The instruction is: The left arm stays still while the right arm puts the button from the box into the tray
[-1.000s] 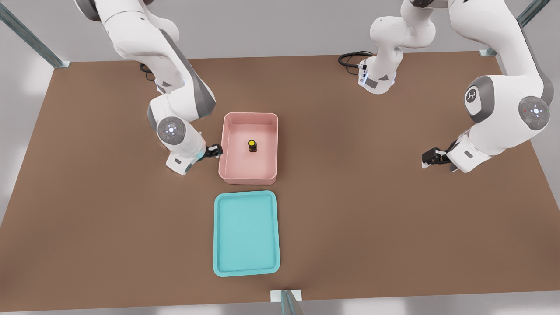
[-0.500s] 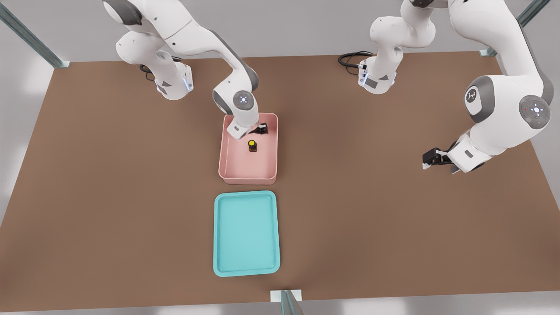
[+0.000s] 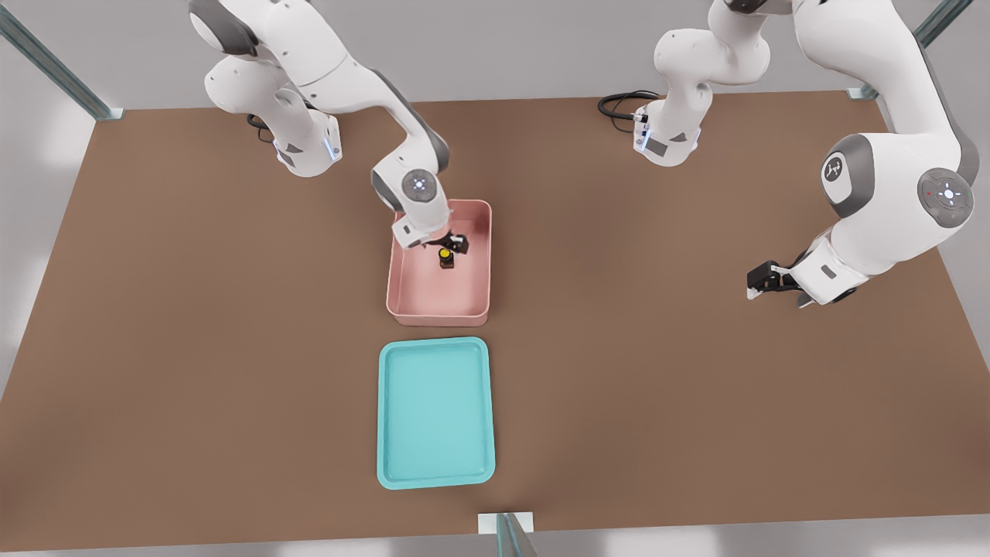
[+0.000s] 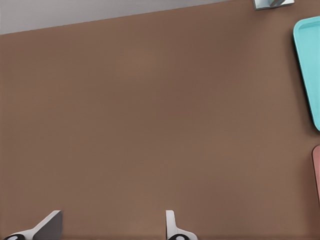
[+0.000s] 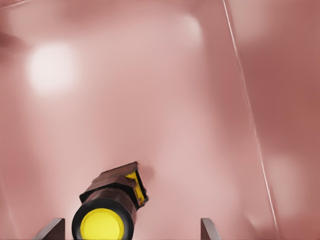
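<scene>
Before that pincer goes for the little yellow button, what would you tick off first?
1. Button upright on the box floor, yellow cap up: ok.
2. Pincer inside the box, close above the button: ok.
3. Pincer open, fingertips spread wider than the button: ok.
4. Button centred between the fingertips: not ok; it sits near one in the right wrist view.
5. Tray ready beside the box: ok.
6. Clearance to the box wall: cannot tell.

Brown table (image 3: 193,348), pink box (image 3: 402,298) on it; teal tray (image 3: 435,412) just beside (apart)
</scene>
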Robot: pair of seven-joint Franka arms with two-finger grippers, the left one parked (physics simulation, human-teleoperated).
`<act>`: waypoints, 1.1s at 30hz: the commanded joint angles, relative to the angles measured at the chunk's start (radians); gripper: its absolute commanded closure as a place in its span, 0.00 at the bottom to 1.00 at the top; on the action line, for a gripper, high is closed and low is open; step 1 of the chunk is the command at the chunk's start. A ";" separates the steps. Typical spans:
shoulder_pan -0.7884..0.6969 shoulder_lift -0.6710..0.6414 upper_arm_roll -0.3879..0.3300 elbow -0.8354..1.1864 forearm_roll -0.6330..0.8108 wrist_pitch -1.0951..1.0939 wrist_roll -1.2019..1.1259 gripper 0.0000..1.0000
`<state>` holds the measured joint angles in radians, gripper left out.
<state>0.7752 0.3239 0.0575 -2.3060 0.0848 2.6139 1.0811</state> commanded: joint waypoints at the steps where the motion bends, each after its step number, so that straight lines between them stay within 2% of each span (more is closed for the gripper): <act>1: -0.004 0.007 -0.001 0.003 0.001 0.022 0.207 0.00; 7: 0.003 0.046 -0.002 0.037 0.004 0.022 0.214 0.00; 8: 0.003 0.046 -0.002 0.037 0.004 0.022 0.221 0.07; 10: 0.004 0.046 -0.002 0.037 0.004 0.022 0.226 0.35; 12: 0.004 0.043 -0.002 0.037 0.004 0.022 0.226 0.47; 14: 0.003 0.038 -0.002 0.037 0.003 0.017 0.224 0.56; 16: 0.003 0.015 -0.002 0.037 0.003 0.006 0.224 0.57; 19: -0.004 -0.094 -0.010 0.077 0.003 -0.127 0.223 0.57; 23: -0.014 -0.137 -0.085 0.244 -0.007 -0.336 0.212 0.57; 24: -0.056 -0.128 -0.085 0.316 -0.013 -0.388 0.209 0.56; 28: -0.215 0.092 -0.085 0.715 -0.017 -0.560 0.163 0.56; 33: -0.261 0.382 -0.084 1.077 -0.011 -0.610 0.149 0.56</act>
<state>0.5173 0.6731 -0.0280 -1.2740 0.0762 2.1347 1.2316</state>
